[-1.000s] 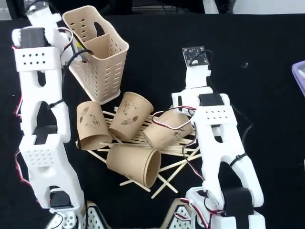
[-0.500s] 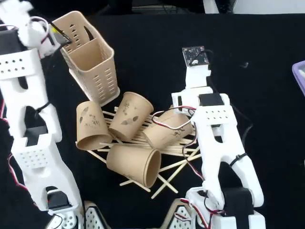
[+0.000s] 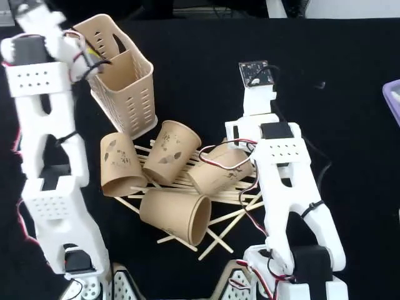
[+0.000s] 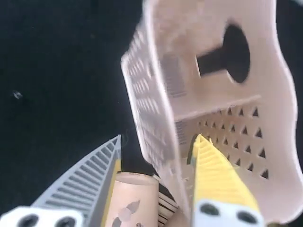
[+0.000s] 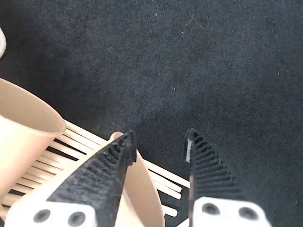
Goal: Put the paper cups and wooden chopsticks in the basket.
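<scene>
**Basket at far left; cups and chopsticks lying on the table**

Basket: beige and perforated, with two compartments. It stands tilted at the far left of the black table. Whether its base rests fully on the cloth cannot be determined.

Left gripper: positioned at the basket's far-left rim. Its fingers straddle one basket wall, the grey finger outside and the yellow finger inside. They are not clamped on that wall.

Paper cups: four in number, all on their sides, grouped mid-table just near of the basket. None is in the basket.
- Three lie in a row from left to right.
- The right-hand cup is partly covered by the right arm.
- The nearest cup lies in front of the row with its mouth facing right.

Chopsticks: a loose, criss-crossed pile flat on the cloth. It lies under the cups and touches them, with ends protruding to the near right.

Right gripper: it hangs over the right edge of the pile. Its black fingers are apart, with bare cloth showing between the tips. One finger sits above a cup, and chopstick ends lie beside it. It grips nothing.

Other: a purple container sits at the table's right edge, well apart from the work items.
</scene>
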### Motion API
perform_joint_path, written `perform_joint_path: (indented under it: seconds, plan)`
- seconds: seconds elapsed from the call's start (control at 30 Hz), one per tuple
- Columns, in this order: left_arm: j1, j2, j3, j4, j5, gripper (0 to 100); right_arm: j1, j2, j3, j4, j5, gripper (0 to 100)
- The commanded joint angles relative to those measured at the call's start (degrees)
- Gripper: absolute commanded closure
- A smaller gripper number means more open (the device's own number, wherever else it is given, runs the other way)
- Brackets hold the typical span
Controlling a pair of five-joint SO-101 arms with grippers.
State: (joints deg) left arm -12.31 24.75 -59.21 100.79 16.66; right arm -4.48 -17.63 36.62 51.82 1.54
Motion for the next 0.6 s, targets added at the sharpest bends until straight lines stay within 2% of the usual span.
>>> perform_joint_path:
  seconds: [0.0,0.1,0.23,0.3,0.4,0.57]
  plan:
    - [2.8,-2.1,1.5,0.1,0.3,76,-0.3,-0.1,-0.2,-1.1,-0.2,82.5]
    - [4.1,-2.5,5.1,0.1,0.3,79,-0.3,-0.1,-0.2,-1.1,-0.2,82.5]
    - [6.6,-1.9,8.3,0.0,-0.5,97,-0.3,-0.1,-0.2,-1.1,-0.2,82.5]
    - [8.3,-1.9,9.6,0.0,-3.1,95,-0.3,-0.1,-0.2,-1.1,-0.2,82.5]
    - [11.2,-2.2,9.9,-0.2,-8.3,97,-0.3,-0.1,-0.2,-1.1,-0.2,82.5]
    - [18.2,-2.6,9.9,0.0,-21.0,97,4.2,-0.1,-0.7,-1.1,-0.5,82.5]
